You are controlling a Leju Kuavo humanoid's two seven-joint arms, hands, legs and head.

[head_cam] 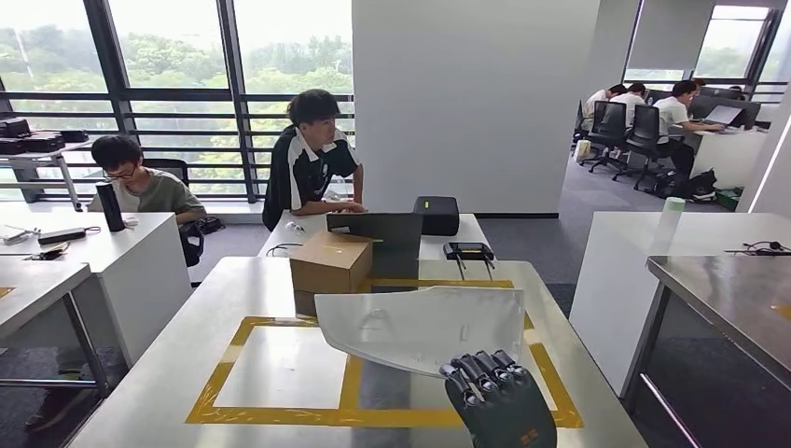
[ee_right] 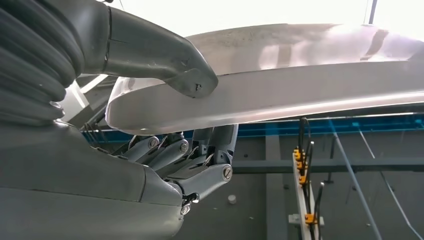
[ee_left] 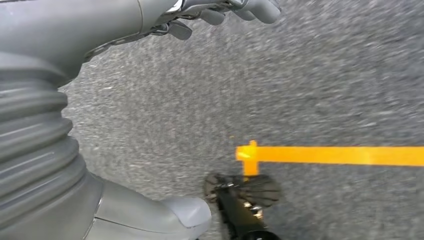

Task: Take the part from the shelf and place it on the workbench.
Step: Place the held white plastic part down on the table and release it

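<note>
**Part held over the workbench, right hand gripping it**

Head view: the right hand (head_cam: 497, 399) comes up from the bottom edge and holds the part (head_cam: 424, 327) — a pale, curved metal sheet — by its near edge, above the workbench (head_cam: 149, 392) and its yellow tape frame (head_cam: 216, 381). Whether the part touches the top can't be told. A cardboard box (head_cam: 330, 262) stands at the frame's far edge, flaps shut, contents hidden. Behind it a dark laptop (head_cam: 387, 233), partly covered by the box, and a black case (head_cam: 437, 215). Two people sit/lean at desks by the window; more at the far right, too small to make out.

Left wrist view: the left hand (ee_left: 220, 12) hangs over grey floor w/ a yellow tape line (ee_left: 340, 155); fingers stretched out, nothing in them. Picture blurred.

Right wrist view: thumb on one face of the part (ee_right: 310, 85), fingers (ee_right: 175, 152) on the other face — a firm pinch. The part's far end is cut off by the frame edge & washed out by glare.
</note>
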